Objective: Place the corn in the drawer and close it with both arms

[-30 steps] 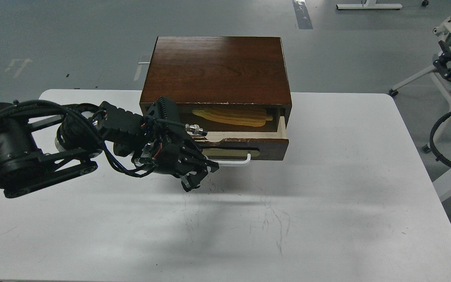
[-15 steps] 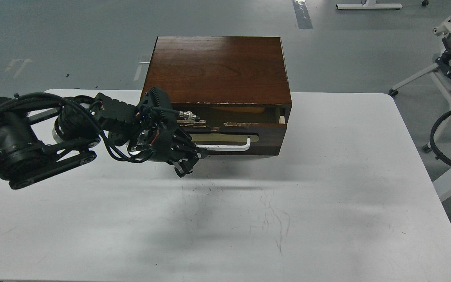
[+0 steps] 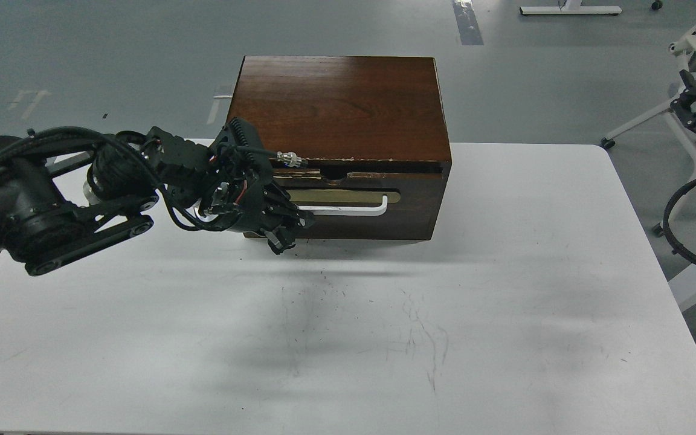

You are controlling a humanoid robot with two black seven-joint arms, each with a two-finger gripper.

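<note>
The dark-brown drawer (image 3: 384, 193) sits nearly pushed in, its front still sticking out a little from the wooden cabinet (image 3: 336, 103). Its white bar handle (image 3: 348, 211) shows on the beige oval plate. The corn is hidden from view. My left gripper (image 3: 292, 232) is against the drawer front at the left end of the handle, its two fingers closed and holding nothing. My left arm (image 3: 52, 211) reaches in from the left edge. My right gripper (image 3: 695, 104) is small and dark at the far right edge, off the table, well away from the drawer.
The cabinet stands at the back middle of the white table (image 3: 505, 302). White chair legs (image 3: 644, 121) and black cable loops (image 3: 680, 211) lie past the table's right edge. Grey floor lies behind.
The drawer slid from open, with the corn visible inside, to nearly shut. My left gripper moved back with the drawer front. The right gripper barely shifted.
</note>
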